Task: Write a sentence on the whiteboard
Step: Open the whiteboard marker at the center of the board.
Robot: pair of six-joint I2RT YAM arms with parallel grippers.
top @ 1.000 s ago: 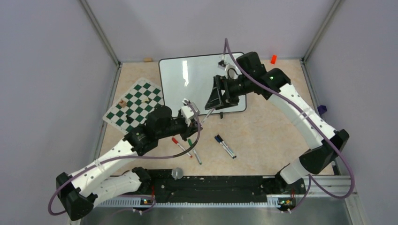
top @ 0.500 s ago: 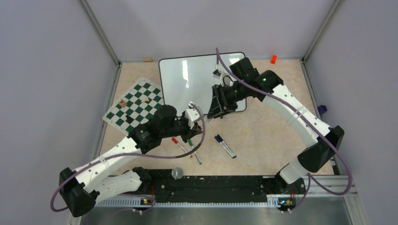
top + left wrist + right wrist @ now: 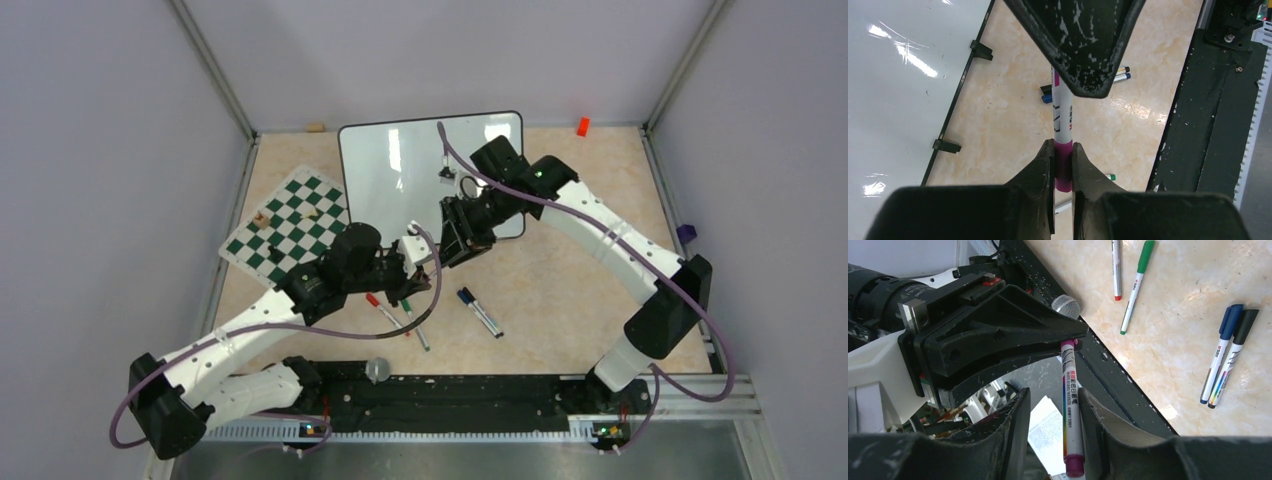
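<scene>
A white marker with magenta ends [image 3: 1063, 115] is held at a slant above the table between both arms. My left gripper [image 3: 1063, 147] is shut on one magenta end [image 3: 1063, 170]. My right gripper [image 3: 1052, 395] has its jaws round the marker's barrel [image 3: 1070, 400]; the barrel lies against one finger [image 3: 1093, 415], and a gap shows on the other side. From above, the left gripper [image 3: 420, 250] and right gripper [image 3: 452, 238] meet just in front of the whiteboard [image 3: 395, 170]. Its face shows only glare, and the sentence is out of view.
A green-and-white chess mat [image 3: 290, 225] lies left of the board. Loose markers lie on the table: red [image 3: 383, 305], green [image 3: 405, 300], and a blue and black pair [image 3: 480, 312]. An orange cap [image 3: 582, 126] sits far right. A black rail [image 3: 440, 390] lines the near edge.
My right arm has swung left and nearer, off the whiteboard, to the marker in my left gripper, and its jaws have narrowed round the barrel. The left gripper has barely moved.
</scene>
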